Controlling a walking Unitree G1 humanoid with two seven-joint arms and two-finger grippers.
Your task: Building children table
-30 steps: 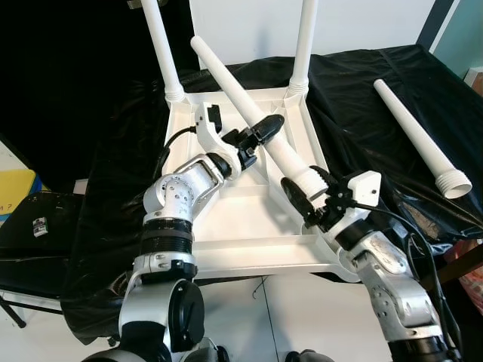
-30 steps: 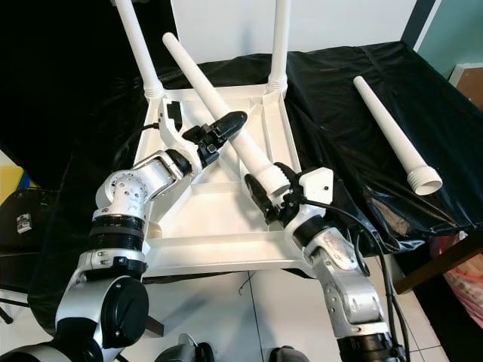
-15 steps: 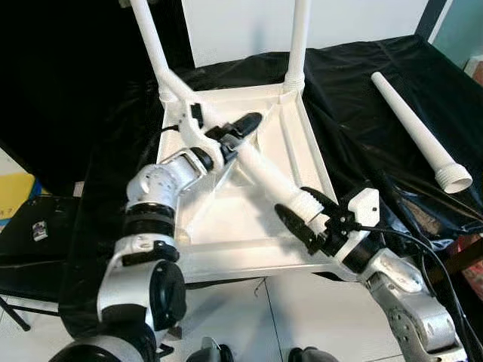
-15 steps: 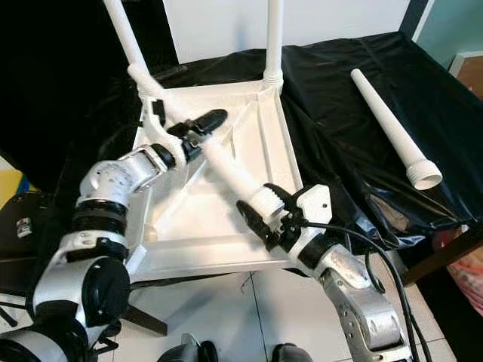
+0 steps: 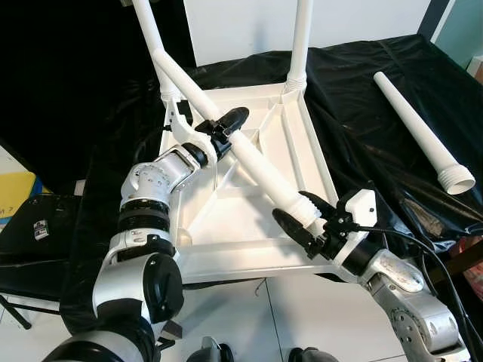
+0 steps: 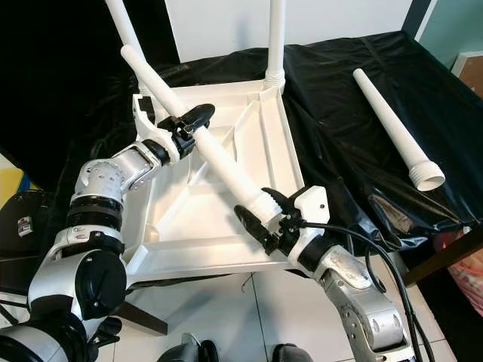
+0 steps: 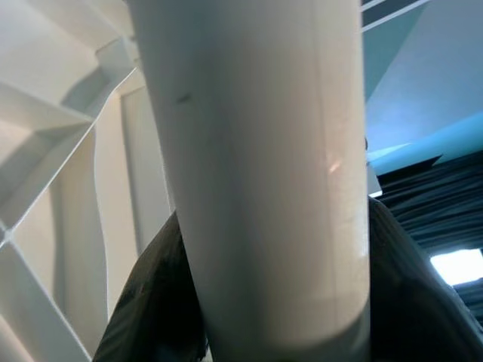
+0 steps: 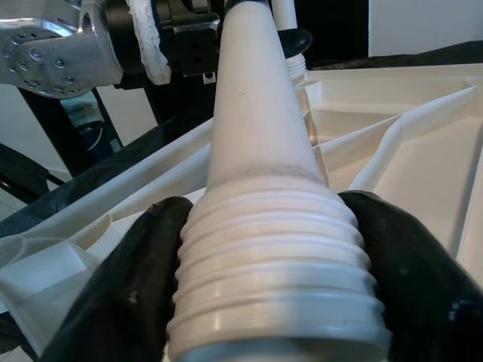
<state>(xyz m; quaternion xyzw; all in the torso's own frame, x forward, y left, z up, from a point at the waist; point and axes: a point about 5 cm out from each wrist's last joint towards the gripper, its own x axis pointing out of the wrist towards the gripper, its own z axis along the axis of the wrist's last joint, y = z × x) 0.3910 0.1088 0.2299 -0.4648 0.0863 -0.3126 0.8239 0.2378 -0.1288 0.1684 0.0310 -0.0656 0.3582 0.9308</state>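
An upturned white children's table top [image 5: 298, 143] lies on the black-draped surface, with two white legs standing in its far corners [image 5: 300, 45]. A third white leg [image 5: 253, 162] slants across the top. My right gripper [image 5: 306, 219] is shut on its threaded end [image 8: 272, 279], close to the near right corner. My left gripper [image 5: 226, 127] is shut on the leg's shaft [image 7: 256, 181] further up. The leg's thin end [image 5: 158, 59] points toward the far left corner. A fourth white leg [image 5: 423, 132] lies loose on the cloth at the right.
Black cloth [image 5: 362, 90] covers the surface around the table top and hangs over its edges. A black chair or case [image 5: 30, 234] stands low at the left. White floor tiles [image 5: 272, 317] show at the near edge.
Both grippers have kept hold of the slanted leg and swung it: its thin end moved left toward the far left corner, and its threaded end came down nearer the near right corner.
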